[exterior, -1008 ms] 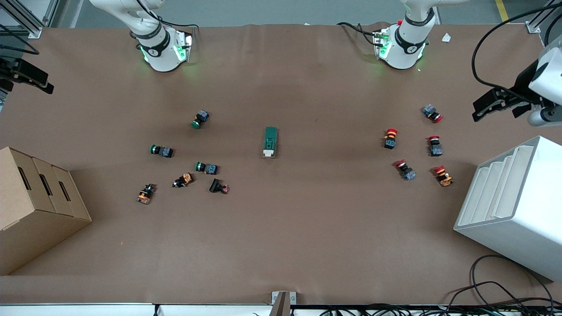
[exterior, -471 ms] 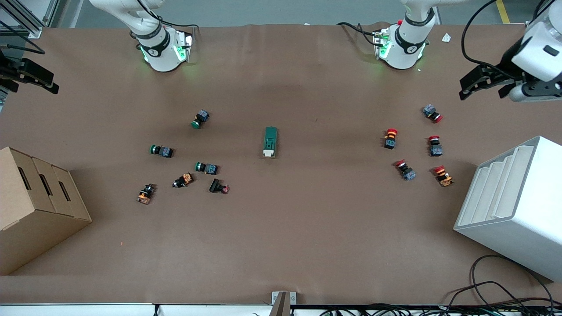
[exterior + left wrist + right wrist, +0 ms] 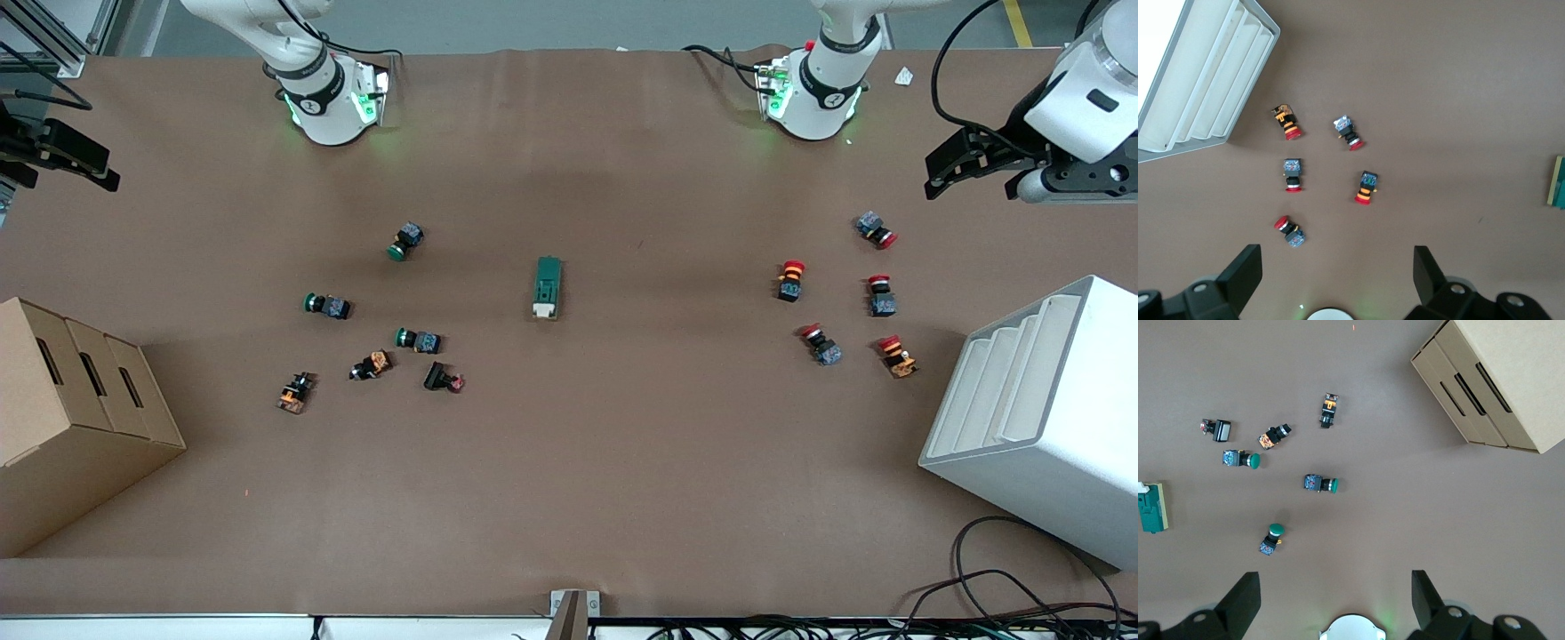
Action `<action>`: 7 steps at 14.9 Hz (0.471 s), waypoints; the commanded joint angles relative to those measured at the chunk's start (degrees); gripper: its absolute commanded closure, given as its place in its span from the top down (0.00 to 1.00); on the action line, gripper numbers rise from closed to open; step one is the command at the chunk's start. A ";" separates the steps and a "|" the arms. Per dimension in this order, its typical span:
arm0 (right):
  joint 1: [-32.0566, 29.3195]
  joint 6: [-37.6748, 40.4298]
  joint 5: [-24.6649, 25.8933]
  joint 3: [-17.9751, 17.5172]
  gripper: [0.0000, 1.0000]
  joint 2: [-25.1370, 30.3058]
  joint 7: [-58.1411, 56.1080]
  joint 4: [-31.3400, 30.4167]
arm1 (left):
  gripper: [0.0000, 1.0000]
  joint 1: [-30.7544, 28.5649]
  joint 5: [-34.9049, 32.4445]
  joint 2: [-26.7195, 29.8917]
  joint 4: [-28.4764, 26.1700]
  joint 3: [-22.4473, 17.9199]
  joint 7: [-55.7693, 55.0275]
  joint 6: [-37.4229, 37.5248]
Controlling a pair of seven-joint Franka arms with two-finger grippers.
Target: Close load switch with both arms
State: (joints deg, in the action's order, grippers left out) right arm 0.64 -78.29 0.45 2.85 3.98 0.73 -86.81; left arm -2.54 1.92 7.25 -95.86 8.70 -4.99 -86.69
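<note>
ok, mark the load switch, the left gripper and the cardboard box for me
load switch [image 3: 548, 286], front view, on its green body.
left gripper [image 3: 935, 176], front view, midway between its open fingertips.
cardboard box [image 3: 36, 462], front view, on its side wall nearest the camera.

High front view; downward wrist views overlapping midtable.

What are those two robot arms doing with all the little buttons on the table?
Nothing is being held. The load switch lies alone in the middle of the table, between a group of green-capped buttons and a group of red-capped buttons. The left gripper hangs open, up in the air near the white rack. The right gripper hangs open too, at the other end, near the cardboard box. Neither one touches the switch.
</note>
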 commanded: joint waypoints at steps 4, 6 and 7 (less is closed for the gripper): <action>0.24 -2.21 -0.89 0.32 1.00 1.56 0.94 -1.69 | 1.00 -0.53 -0.08 0.31 1.37 -1.41 1.56 1.70; 0.24 -1.86 -1.59 0.32 1.00 1.64 0.94 -1.69 | 1.00 -0.53 -0.08 0.31 1.38 -1.23 1.56 1.70; 0.24 -1.69 -1.68 0.32 1.00 1.64 0.94 -1.69 | 1.00 -0.53 -0.08 0.22 1.38 -1.23 1.56 1.70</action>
State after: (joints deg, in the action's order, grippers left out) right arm 0.64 -79.67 -0.04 2.90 3.98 0.73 -86.81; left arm -3.02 1.92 7.25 -95.22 7.24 -3.37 -86.15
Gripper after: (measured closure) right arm 0.000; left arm 0.000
